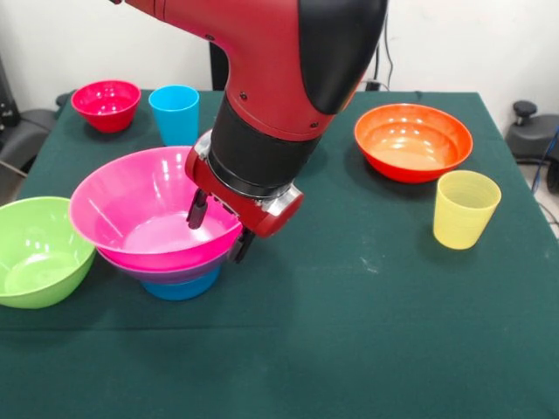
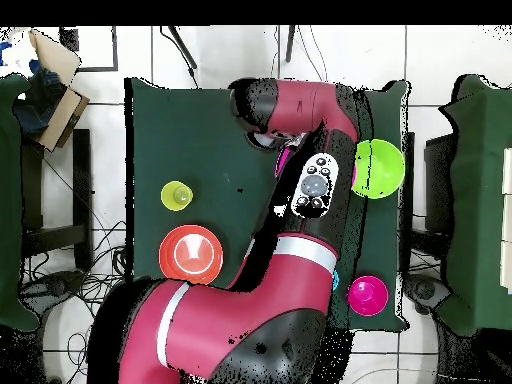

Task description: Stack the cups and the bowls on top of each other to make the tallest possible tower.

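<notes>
Front view: pink bowl (image 1: 140,205) rim between end effector (image 1: 218,231) fingers.

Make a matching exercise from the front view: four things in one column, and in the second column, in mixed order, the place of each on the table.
Things:
1. lime green bowl
2. pale yellow cup
3. sky blue cup
4. pink bowl

Places:
A. beside the small red bowl
B. at the picture's left edge
C. on top of the pile, under the gripper
D. in front of the orange bowl

Pairs: 1-B, 2-D, 3-A, 4-C
</notes>
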`<state>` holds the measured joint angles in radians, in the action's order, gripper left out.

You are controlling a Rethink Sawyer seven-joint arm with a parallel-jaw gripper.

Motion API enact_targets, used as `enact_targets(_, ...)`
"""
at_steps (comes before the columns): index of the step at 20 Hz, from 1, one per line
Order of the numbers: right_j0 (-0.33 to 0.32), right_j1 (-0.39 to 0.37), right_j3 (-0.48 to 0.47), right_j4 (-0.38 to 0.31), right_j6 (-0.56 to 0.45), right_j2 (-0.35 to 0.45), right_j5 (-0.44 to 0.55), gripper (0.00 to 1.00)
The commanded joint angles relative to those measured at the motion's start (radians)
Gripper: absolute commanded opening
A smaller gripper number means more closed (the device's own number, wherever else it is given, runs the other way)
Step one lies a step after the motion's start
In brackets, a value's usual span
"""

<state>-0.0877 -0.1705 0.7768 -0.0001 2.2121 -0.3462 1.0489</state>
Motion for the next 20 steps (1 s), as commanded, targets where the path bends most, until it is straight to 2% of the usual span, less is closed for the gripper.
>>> enact_targets(1, 0.005, -0.028, 0.041, 0.016, -0.077, 0.132, 0.085, 1.0)
enact_targets(4, 0.008, -0.039, 0.026, 0.032, -0.068, 0.134, 0.102, 1.0)
enact_targets(9, 0.012, -0.05, 0.036, 0.039, -0.048, 0.132, 0.05, 1.0)
enact_targets(20, 0.022, -0.059, 0.029, 0.028, -0.05, 0.121, 0.072, 1.0)
